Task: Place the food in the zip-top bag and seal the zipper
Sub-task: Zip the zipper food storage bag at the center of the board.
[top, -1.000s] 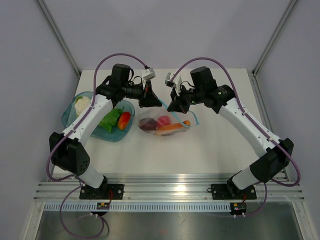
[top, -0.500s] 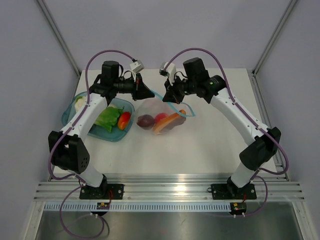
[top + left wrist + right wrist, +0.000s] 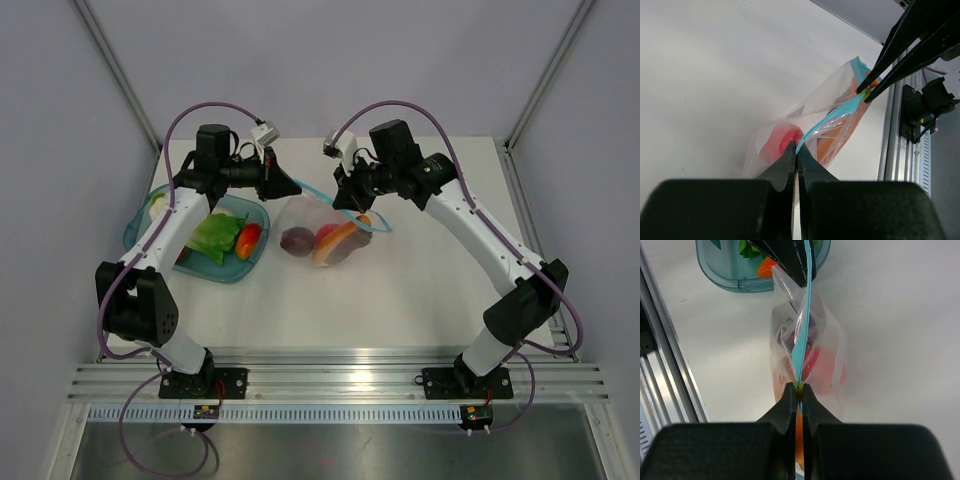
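Top view: left gripper (image 3: 290, 188) and right gripper (image 3: 345, 200) face each other over mid-table, the zip-top bag (image 3: 318, 232) hanging between them. Each claw is pinched narrow, the left on one end of the teal zipper (image 3: 316, 194), the right on its yellow slider partway along. This view shows the teal bowl (image 3: 140, 228) just beside the bag on the left, holding green, white and red-orange pieces.

The left wrist view shows the zipper running taut from its own tips to the right claw's tips; red piece (image 3: 782, 140) and orange piece (image 3: 832, 145) are inside the pouch. The right wrist view looks straight along the strip, a single thin line; I cannot tell if it is pressed shut. A dark purple piece (image 3: 296, 240) is inside too, clearest from the top.

Versus a second ago, both claws sit further back and slightly farther apart; the bag was spread wide and is now bunched and narrower, the carrot tilted; both grips are unchanged.

Room: bare table (image 3: 440, 290) right of and in front of the bag; the back edge is near the claws; the bowl crowds the left; a metal rail (image 3: 330, 380) runs along the near edge.
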